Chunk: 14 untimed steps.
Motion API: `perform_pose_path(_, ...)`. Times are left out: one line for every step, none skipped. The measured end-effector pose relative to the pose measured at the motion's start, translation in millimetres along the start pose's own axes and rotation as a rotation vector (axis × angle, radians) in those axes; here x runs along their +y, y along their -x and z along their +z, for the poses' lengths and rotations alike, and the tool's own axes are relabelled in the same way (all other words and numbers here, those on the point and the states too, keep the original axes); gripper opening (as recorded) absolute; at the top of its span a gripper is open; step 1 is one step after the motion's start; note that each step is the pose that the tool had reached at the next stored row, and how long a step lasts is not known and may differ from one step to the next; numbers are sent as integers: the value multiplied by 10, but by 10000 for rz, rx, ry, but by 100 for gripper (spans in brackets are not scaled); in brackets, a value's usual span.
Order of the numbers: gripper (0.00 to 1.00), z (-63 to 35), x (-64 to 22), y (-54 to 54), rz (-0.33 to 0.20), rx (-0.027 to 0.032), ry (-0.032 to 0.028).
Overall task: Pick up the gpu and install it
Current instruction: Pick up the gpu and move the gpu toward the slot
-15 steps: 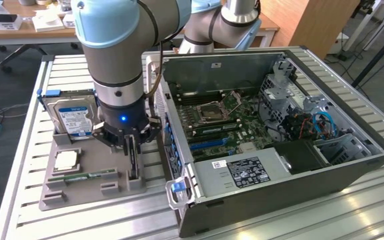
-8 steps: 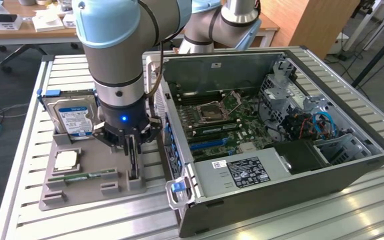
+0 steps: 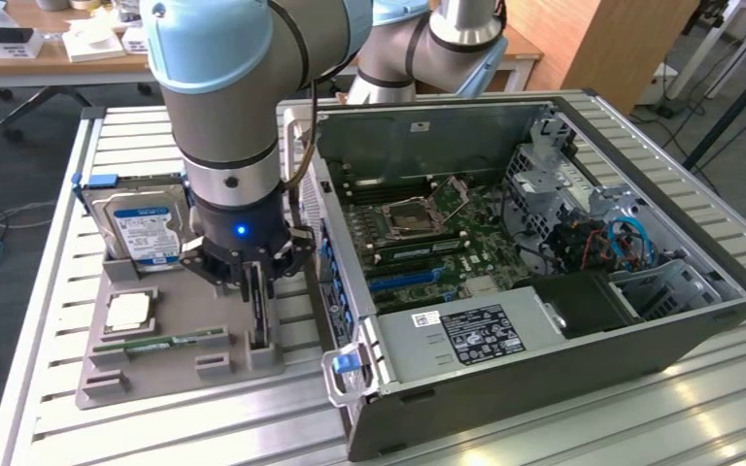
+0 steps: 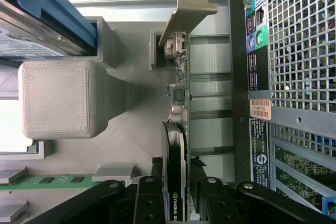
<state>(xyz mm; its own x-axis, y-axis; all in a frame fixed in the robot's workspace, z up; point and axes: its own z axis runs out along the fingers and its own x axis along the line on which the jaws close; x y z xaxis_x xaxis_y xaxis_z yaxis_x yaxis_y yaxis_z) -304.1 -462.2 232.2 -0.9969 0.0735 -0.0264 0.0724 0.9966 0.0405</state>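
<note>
Both my dark fingers [image 4: 197,174] clamp the thin black gpu card [image 4: 176,145], upright in its grey plastic tray [image 3: 152,379], near the open computer case [image 3: 632,359].

gpu [image 4: 174,156]: black face, silver bracket [image 4: 191,3]. hard drive [image 3: 147,231]: blue-white label. memory stick [image 3: 152,344] green. tray [image 3: 179,374] plain grey. worktop [image 3: 152,432] silver, ribbed. arm [image 3: 218,87] grey, pale-blue caps.

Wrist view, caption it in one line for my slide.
Gripper shut on the gpu, standing on edge in its grey holder beside the computer case.
</note>
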Motion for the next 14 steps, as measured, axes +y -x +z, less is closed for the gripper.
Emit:
perform_pose_path(35, 0, 0, 0, 0, 1, 0)
perform_pose_path(33, -1, 0, 0, 0, 3, -1)
perform_pose_path(27, -1, 0, 0, 0, 1, -1)
perform_pose_path(27, 0, 0, 0, 0, 0, 0)
perform_pose_path(26, 0, 0, 0, 1, 0, -1)
perform_pose_path(26, 0, 0, 0, 0, 0, -1)
perform_pose_path(26, 0, 0, 0, 0, 0, 0)
perform_pose_path(26, 0, 0, 0, 0, 0, 0)
perform_pose_path(26, 0, 0, 0, 0, 0, 0)
perform_pose_path(26, 0, 0, 0, 0, 0, -1)
perform_pose_path(26, 0, 0, 0, 1, 0, 0)
perform_pose_path(26, 0, 0, 0, 0, 0, 0)
perform_pose_path(26, 0, 0, 0, 0, 0, 0)
perform_pose_path(26, 0, 0, 0, 0, 1, 0)
